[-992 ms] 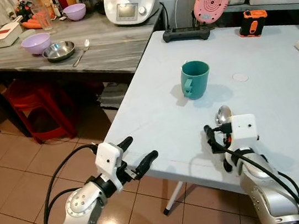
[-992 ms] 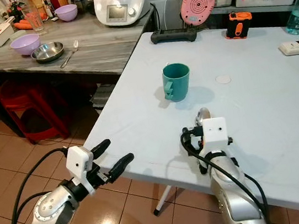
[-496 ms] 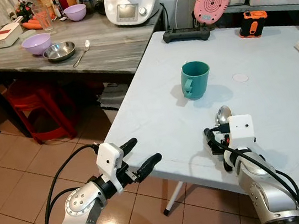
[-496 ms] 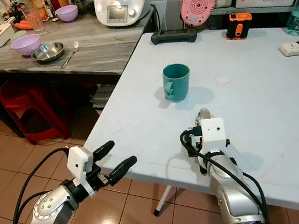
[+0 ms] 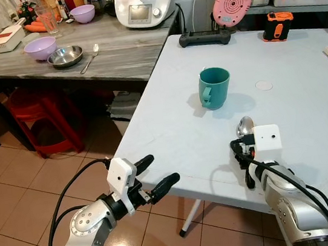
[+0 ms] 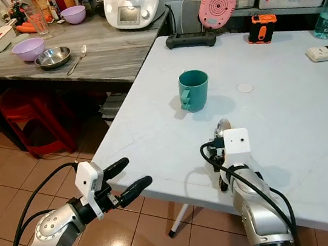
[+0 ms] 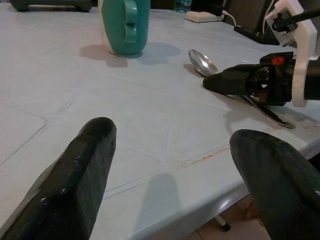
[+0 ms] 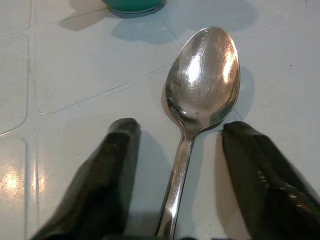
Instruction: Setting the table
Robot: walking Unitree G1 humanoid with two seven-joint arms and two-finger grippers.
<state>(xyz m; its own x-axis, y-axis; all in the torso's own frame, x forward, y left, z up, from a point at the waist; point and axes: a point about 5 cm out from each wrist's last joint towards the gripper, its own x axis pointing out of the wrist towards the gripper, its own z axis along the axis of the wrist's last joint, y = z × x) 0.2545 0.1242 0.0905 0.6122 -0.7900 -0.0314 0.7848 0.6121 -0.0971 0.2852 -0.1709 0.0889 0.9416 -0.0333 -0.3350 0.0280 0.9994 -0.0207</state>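
My right gripper (image 8: 175,185) sits low on the white table (image 5: 171,128), close to its near edge. My two black fingers (image 8: 117,170) are apart, one on each side of the spoon's thin handle. The spoon (image 8: 200,95) lies flat on the table with its round bowl pointing toward the far edge. My fingers are not squeezing it; I see bare table between each finger and the handle. I think that is because I have just come down around the spoon to grasp it and have not closed them yet.

The green mug (image 5: 214,88) stands upright a bit farther in from the near edge, past the spoon's bowl. Its handle points toward the near edge. The spoon and the mug are near each other but do not touch. I guess they go together as one place to sit and drink.

My left gripper (image 5: 148,177) hangs in the air just off the table's near left corner, over the brown floor tiles. Its fingers (image 7: 75,175) are wide apart and hold nothing. It looks ready to help, but it has no job right now.

On the grey wooden counter (image 5: 117,50) past the table's left edge I see a purple bowl (image 5: 40,47), a metal bowl (image 5: 65,55) and a fork (image 5: 89,57). They may need to come over to the white table.
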